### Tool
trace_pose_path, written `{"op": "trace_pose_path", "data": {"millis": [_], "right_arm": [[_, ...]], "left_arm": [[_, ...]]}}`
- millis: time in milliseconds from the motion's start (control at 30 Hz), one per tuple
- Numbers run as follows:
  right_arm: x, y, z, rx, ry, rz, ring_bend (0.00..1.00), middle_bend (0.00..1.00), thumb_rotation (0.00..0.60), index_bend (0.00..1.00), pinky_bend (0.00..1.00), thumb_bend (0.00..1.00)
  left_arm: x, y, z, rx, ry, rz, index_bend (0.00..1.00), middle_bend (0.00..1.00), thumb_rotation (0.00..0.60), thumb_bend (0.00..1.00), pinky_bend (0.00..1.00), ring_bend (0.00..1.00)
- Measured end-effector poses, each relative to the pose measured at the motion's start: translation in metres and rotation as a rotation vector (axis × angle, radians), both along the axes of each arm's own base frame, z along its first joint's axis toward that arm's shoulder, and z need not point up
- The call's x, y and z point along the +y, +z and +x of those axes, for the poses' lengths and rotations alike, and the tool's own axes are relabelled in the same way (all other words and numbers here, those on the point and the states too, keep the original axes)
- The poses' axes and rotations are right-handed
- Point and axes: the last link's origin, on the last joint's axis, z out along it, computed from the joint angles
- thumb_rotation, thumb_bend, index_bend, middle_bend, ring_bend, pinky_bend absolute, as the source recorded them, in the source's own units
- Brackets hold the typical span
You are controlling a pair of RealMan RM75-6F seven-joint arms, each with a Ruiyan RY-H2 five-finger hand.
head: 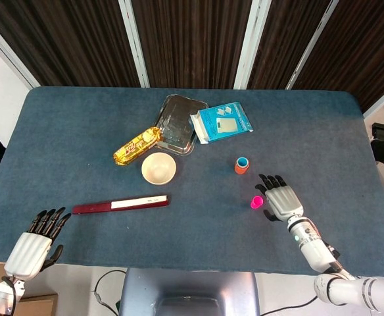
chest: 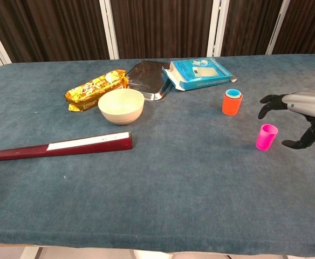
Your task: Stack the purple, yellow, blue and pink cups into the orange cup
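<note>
A blue felt-like cloth covers the counter. One smooth plastic pink cup stands upright on it, mouth up, its long axis vertical, apart from everything else. Farther back stands one orange cup, also upright, with a blue cup nested inside so that only its rim shows; the purple and yellow cups cannot be made out.

The right hand hovers just to the right of the pink cup, fingers spread and curved toward it, holding nothing and not touching it. The left hand sits at the near left edge, well away from the cups, fingers straight and slightly apart, empty.

Also on the cloth: one round cream bowl, one crinkled gold snack packet, one shiny metal tray, one flat blue box, and one long dark-red closed fan lying left to right.
</note>
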Motion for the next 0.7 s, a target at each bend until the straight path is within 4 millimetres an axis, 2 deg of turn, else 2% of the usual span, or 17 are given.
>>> {"op": "trace_pose_path", "data": {"millis": [267, 700], "right_arm": [[-0.005, -0.010, 0.006, -0.011, 0.011, 0.008, 0.00, 0.00, 0.600, 0.41, 0.00, 0.47], [-0.009, -0.014, 0.011, -0.017, 0.013, -0.002, 0.00, 0.00, 0.600, 0.50, 0.00, 0.47]], "left_arm": [[-0.001, 0.000, 0.000, 0.000, -0.003, -0.002, 0.00, 0.00, 0.600, 0.45, 0.10, 0.01], [-0.001, 0.002, -0.001, -0.003, -0.001, 0.005, 0.00, 0.00, 0.600, 0.45, 0.10, 0.01]]}}
